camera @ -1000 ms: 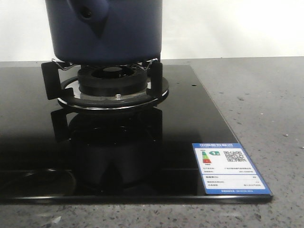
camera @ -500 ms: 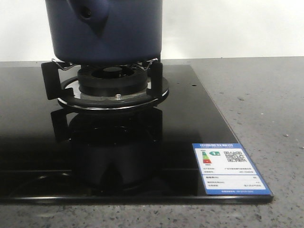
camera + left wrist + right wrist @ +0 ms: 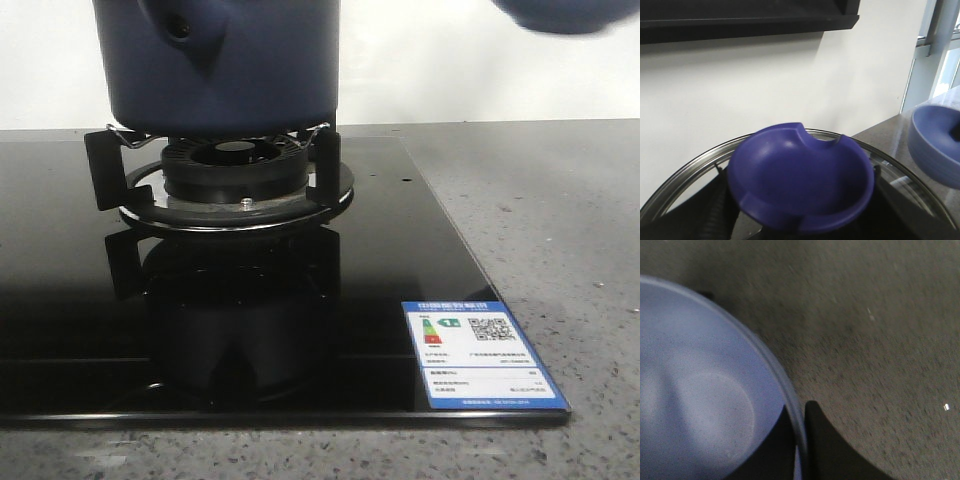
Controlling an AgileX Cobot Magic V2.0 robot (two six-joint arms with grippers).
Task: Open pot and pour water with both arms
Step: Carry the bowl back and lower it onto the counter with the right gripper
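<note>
Pot (image 3: 225, 62): dark blue, sitting on the black burner stand (image 3: 232, 185) of the glass stove top (image 3: 400, 240), its stub with the round hole facing the front camera
Lid (image 3: 800, 187): glass with a steel rim and a blue knob, close under the left wrist camera
Left jaws: dark fingers on either side of the lid's blue knob, apparently gripping it
Bowl (image 3: 705, 405): light blue, above the grey counter (image 3: 880, 340); its rim sits between the two dark fingers (image 3: 832, 450) of the right gripper, pinched there
Label (image 3: 483, 354): blue sticker at the stove's near right corner

Dark navy pot (image 3: 225, 65) on burner grate (image 3: 220, 175), glossy black cooktop (image 3: 60, 330).
</note>
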